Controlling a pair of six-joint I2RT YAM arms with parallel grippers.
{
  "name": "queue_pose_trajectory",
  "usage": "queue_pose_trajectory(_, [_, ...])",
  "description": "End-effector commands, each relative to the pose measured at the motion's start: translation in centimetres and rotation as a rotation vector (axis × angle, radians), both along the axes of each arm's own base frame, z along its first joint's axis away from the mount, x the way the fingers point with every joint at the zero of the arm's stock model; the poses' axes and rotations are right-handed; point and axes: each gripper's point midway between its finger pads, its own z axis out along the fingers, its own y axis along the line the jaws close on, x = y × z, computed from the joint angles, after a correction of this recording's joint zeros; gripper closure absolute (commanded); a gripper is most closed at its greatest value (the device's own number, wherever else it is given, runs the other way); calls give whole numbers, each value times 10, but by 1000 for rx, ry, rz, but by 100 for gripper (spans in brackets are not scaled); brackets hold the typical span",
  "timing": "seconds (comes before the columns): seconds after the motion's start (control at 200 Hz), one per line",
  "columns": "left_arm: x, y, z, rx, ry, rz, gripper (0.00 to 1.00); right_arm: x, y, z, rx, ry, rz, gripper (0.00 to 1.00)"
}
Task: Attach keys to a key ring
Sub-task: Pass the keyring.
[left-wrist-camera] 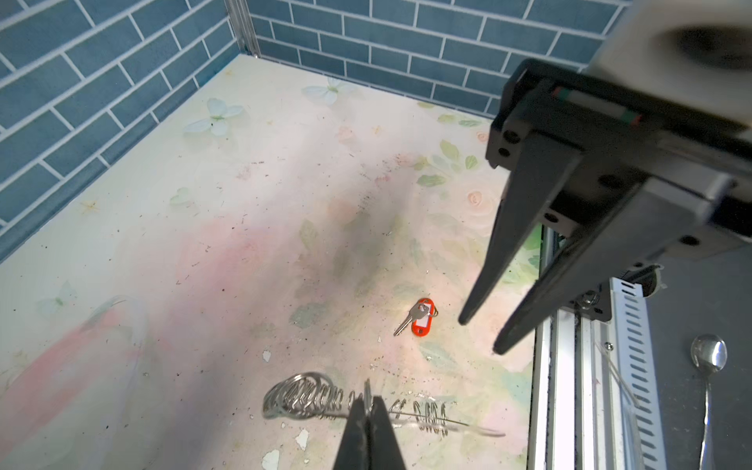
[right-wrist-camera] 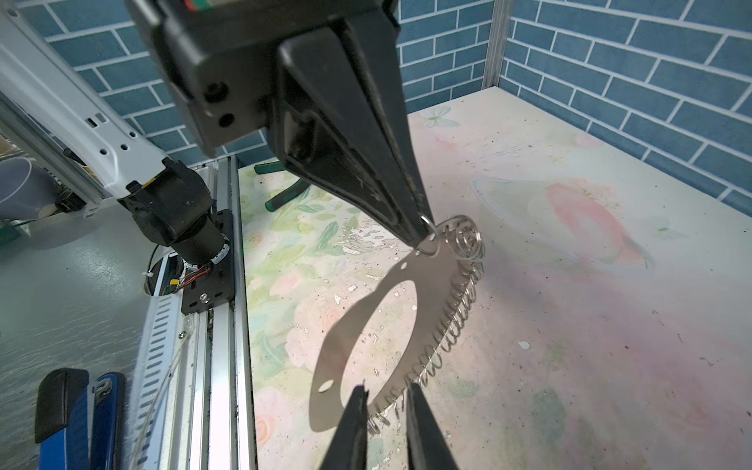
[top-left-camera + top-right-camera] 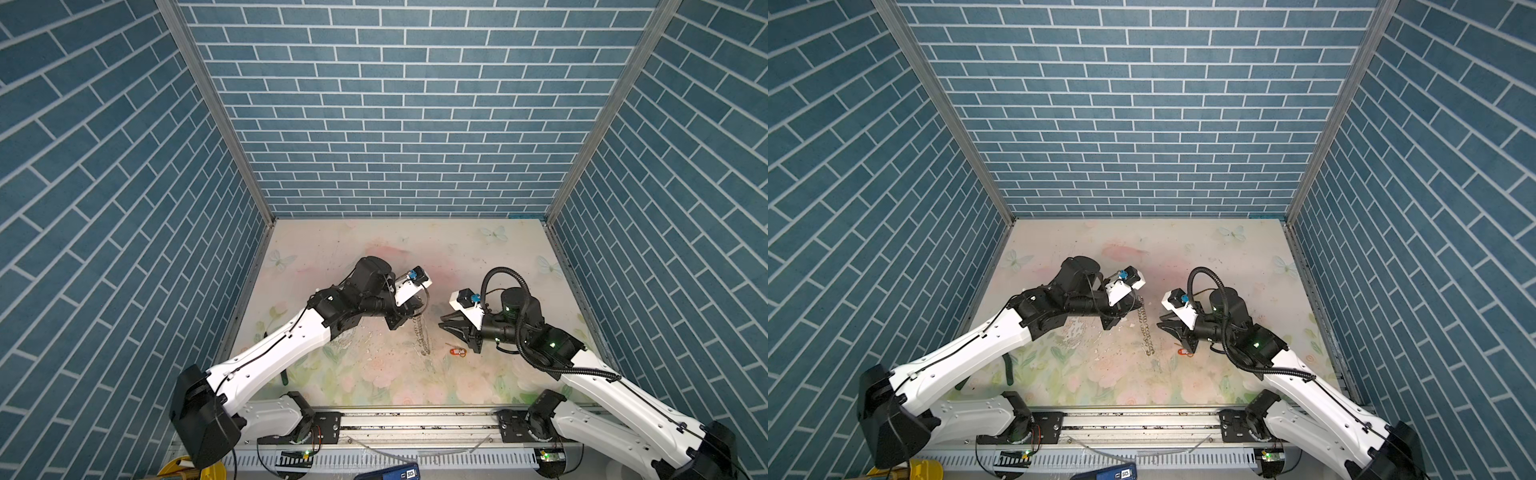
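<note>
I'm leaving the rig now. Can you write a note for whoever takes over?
The left gripper is shut on the key ring, which hangs from it.
The right gripper is slightly open and empty, beside the ring.
The orange-tagged key lies loose on the table near the right gripper.
Done: ring in hand.
Left: pick up the key, attach it to the ring.

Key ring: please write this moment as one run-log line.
left gripper shut on key ring | right gripper open near its lower rim | orange-red key tag on table, unattached
</note>
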Motion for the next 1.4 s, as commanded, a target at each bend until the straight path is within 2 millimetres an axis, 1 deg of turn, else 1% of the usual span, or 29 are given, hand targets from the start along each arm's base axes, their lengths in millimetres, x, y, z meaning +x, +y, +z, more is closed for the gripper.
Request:
queue_pose_trajectory(0.0, [-1, 7, -7, 63, -22, -14, 100, 3, 2, 11, 8, -63, 16, 80])
queue_pose_trajectory(0.065, [2, 7, -11, 83, -37, -26, 100, 5, 1, 13, 0, -65, 11, 79])
queue_pose_trajectory(0.16, [7, 9, -19, 157, -47, -43, 100, 7, 2, 14, -11, -64, 15, 79])
queue_pose_trajectory(0.235, [10, 11, -20, 191, -46, -54, 100, 8, 2, 15, -10, -65, 14, 79])
queue_pose_trajectory(0.285, [9, 11, -19, 194, -48, -68, 100, 9, 3, 14, -10, -62, 11, 79])
queue_pose_trajectory(0.53, [-5, 19, -31, 223, -82, -151, 100, 13, 8, 8, 0, -86, 26, 75])
queue_pose_trajectory(0.655, [-12, 15, -28, 192, -102, -197, 100, 10, 14, 7, 1, -74, 67, 75])
queue_pose_trajectory(0.765, [-15, 13, -31, 196, -88, -230, 100, 3, 19, 10, 21, -70, 129, 75])
queue_pose_trajectory(0.865, [-20, 12, -32, 191, -77, -255, 100, 0, 22, 11, 33, -72, 159, 75])
queue_pose_trajectory(0.97, [-32, 9, -27, 144, -77, -316, 100, -2, 27, 10, 36, -57, 197, 76])
queue_pose_trajectory(1.06, [-39, 5, -21, 100, -77, -344, 100, -1, 32, 11, 44, -47, 223, 77])
queue_pose_trajectory(1.25, [-42, 4, -22, 94, -61, -363, 100, -3, 37, 16, 84, -55, 250, 79])
queue_pose_trajectory(1.39, [-47, 2, -16, 56, -62, -383, 100, -8, 38, 15, 89, -40, 277, 81])
